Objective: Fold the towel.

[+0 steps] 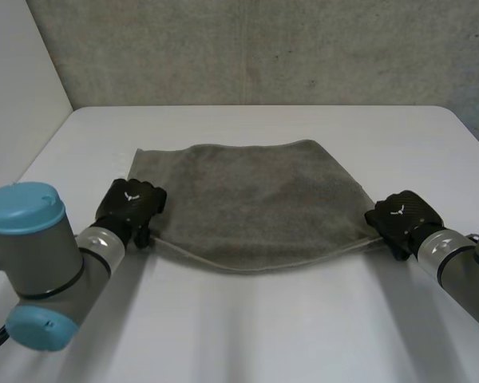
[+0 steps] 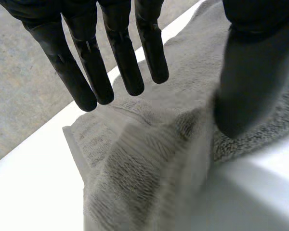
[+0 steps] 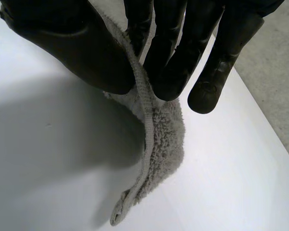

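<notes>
The right hand clamps the grey terry towel at its near right corner. Thumb and fingers press together on the hem, and the corner droops from the pinch toward the white desk. The left hand sits at the towel's near left corner, its fingers straight and spread apart from the thumb. Cloth bunches up in the gap between them, and no pinch shows there. The towel lies spread on the desk, its far edge flat and its near edge sagging in a curve between the two hands.

The step in hand appears to be gripping both near corners for the first fold. To do it well, the left hand likely needs to close on its corner as firmly as the right before any lift. Both corners should then rise level and travel together to the towel's far edge, hems aligned.

The head view gives the towel's full outline and each hand's place on it. The wrist views add the grips: one closed on the hem, the other apart over bunched cloth.
</notes>
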You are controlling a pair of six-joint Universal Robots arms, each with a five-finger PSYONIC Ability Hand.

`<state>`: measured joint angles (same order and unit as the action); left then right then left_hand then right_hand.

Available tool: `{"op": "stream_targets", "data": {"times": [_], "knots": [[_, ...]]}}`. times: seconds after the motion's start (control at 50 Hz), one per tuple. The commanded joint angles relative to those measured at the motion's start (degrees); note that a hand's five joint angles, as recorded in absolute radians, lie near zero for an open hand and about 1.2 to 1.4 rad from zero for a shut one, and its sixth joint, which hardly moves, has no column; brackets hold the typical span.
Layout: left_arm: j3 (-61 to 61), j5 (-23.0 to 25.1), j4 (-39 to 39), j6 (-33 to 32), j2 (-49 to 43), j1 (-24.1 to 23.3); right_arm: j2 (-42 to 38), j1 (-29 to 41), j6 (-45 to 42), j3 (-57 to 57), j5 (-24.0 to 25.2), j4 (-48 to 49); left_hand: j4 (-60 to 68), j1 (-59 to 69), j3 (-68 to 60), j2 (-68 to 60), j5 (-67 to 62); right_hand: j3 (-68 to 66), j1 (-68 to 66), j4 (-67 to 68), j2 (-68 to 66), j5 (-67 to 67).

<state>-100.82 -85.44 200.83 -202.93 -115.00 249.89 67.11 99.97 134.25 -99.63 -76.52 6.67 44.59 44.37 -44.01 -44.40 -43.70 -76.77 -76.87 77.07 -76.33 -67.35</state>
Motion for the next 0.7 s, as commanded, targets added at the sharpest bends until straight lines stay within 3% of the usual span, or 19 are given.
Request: {"op": "stream_targets", "data": {"times": [0.02,0.56,0.7], "knots": [[-5.08,1.5,0.87,-1.85,2.76,0.34,-0.05,-0.04,0.4,-0.39,1.28,-0.07,-10.15,-9.93,9.57,9.96,19.26,-3.23,-3.13,2.93,-3.67,-2.65],[-6.58,1.33,2.2,-8.18,-0.67,-0.37,-0.31,-0.13,0.49,-0.74,2.87,-0.07,4.14,4.37,-4.73,-4.33,4.96,-3.23,-3.13,2.93,-3.67,-2.65],[-5.79,0.98,2.28,-9.33,-2.07,-0.19,-0.14,-0.3,0.84,-0.3,2.6,-0.07,16.06,16.28,-16.64,-16.25,-6.95,-3.23,-3.13,2.93,-3.67,-2.65]]}}
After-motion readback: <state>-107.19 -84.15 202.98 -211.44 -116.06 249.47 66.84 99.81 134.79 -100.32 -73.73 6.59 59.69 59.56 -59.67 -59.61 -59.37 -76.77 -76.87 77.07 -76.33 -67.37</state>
